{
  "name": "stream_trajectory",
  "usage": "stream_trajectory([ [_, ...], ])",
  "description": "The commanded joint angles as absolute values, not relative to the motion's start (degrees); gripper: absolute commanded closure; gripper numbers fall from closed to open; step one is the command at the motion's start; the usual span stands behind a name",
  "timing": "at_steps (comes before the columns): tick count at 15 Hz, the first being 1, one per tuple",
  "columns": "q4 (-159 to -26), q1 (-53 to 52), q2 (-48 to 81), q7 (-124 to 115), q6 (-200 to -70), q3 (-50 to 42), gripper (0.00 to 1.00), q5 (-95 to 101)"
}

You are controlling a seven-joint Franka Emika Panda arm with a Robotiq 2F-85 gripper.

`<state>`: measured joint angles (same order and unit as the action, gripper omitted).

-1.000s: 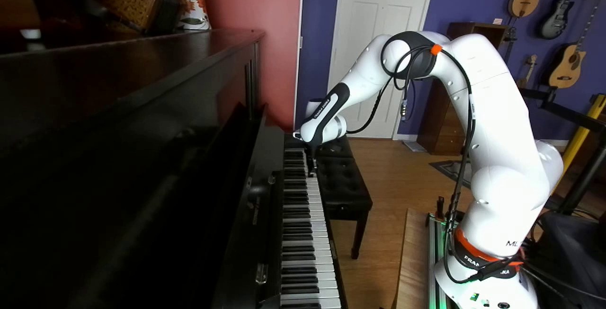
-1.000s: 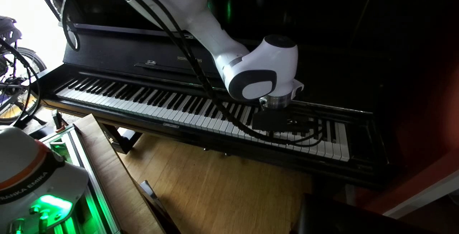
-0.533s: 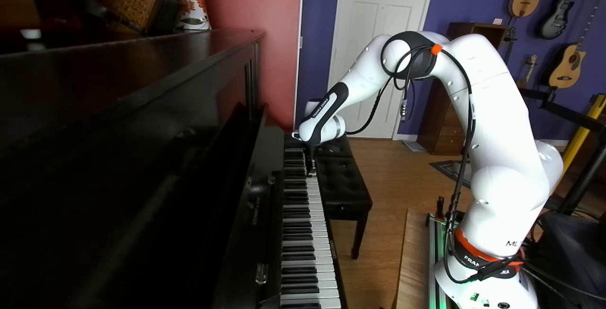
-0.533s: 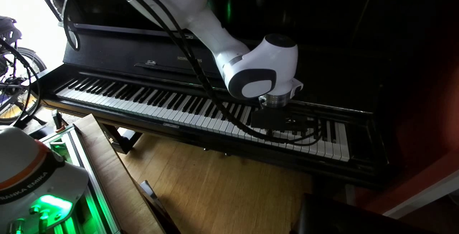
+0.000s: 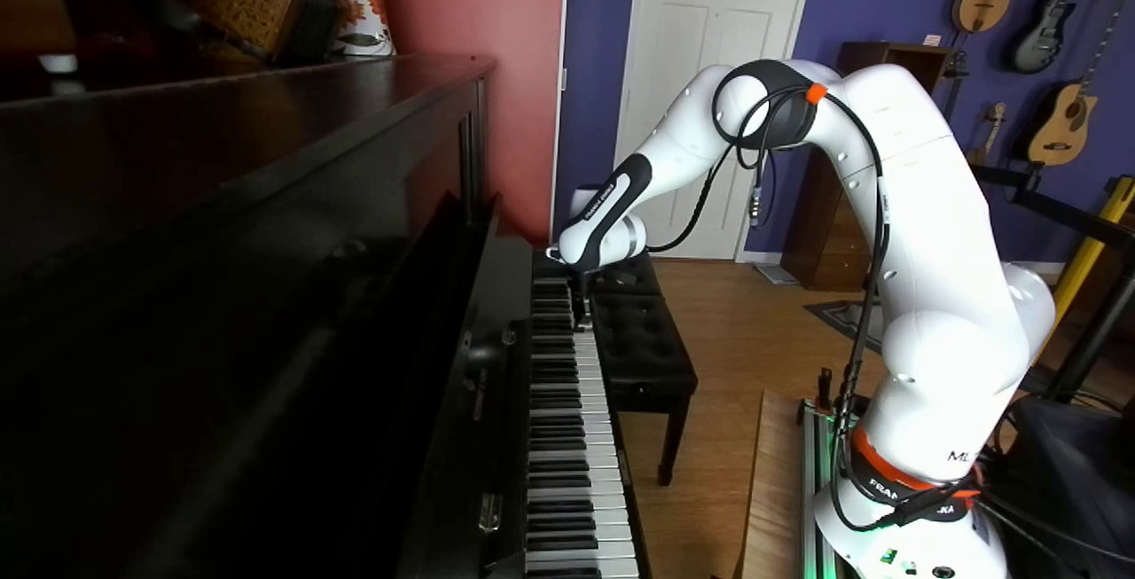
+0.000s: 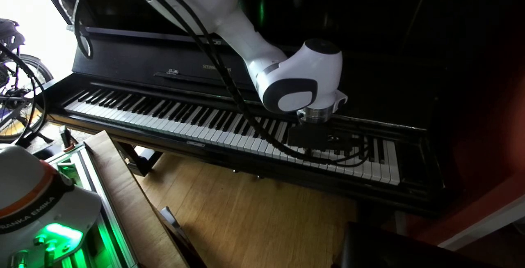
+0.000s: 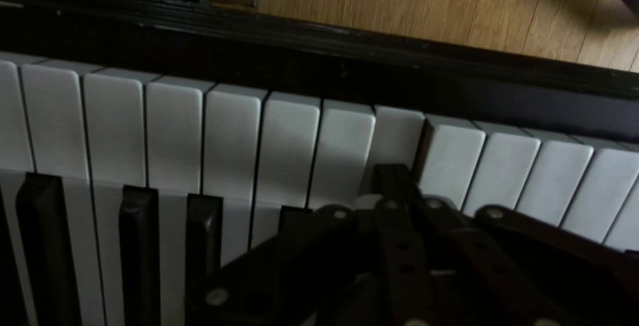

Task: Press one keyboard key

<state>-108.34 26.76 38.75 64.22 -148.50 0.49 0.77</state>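
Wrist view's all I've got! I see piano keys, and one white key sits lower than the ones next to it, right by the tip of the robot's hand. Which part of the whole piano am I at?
Observer: Near one end. In both exterior views the hand is over the part of the keyboard closer to the red wall.
Operator: Ooh! Is anything dangling near the hand that I can't see?
Observer: Yes. In an exterior view, a black cable runs down along the arm and loops in front of the keyboard beside the hand; I can't tell whether it touches any keys.
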Motion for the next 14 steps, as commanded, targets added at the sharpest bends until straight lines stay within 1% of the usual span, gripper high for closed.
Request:
stream_trajectory([
  [1,-107.0,27.0,40.5,65.5,-147.5,0.1,1.0,0.2],
  [12,-110.0,24.3,34.6,64.2,-148.3,-0.3,1.0,1.2],
  [13,-110.2,23.8,34.2,63.9,-148.5,-0.7,0.98,1.6],
  [14,-110.3,23.4,33.8,63.5,-148.6,-1.1,0.73,1.9],
])
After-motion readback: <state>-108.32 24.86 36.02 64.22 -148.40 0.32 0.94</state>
